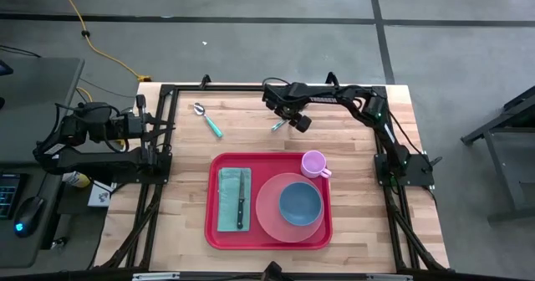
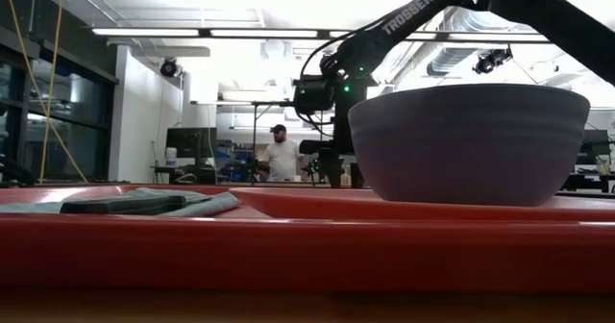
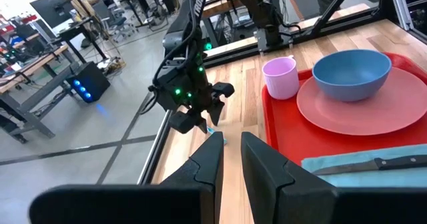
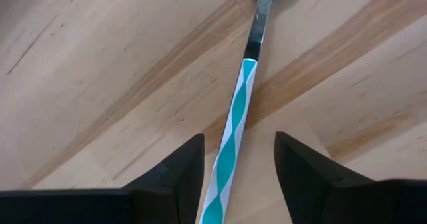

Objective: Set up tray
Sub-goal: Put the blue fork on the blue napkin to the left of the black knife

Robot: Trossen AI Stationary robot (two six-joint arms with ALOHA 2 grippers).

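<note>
While the tray (image 1: pixel 269 231) on the desk's (image 1: pixel 184 147) near half already carries napkin, knife, plate, bowl and cup, the right gripper (image 4: pixel 235 159), fingers spread astride the teal-handled utensil (image 4: pixel 235 117), readies a pickup; the spoon (image 1: pixel 206 119) remains out, left fingers nearly together.

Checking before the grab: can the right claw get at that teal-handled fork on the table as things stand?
Probably yes. The right claw sits right over the teal-and-white fork, fingers apart on either side of the handle, with only bare wooden table around it and nothing in between.
</note>
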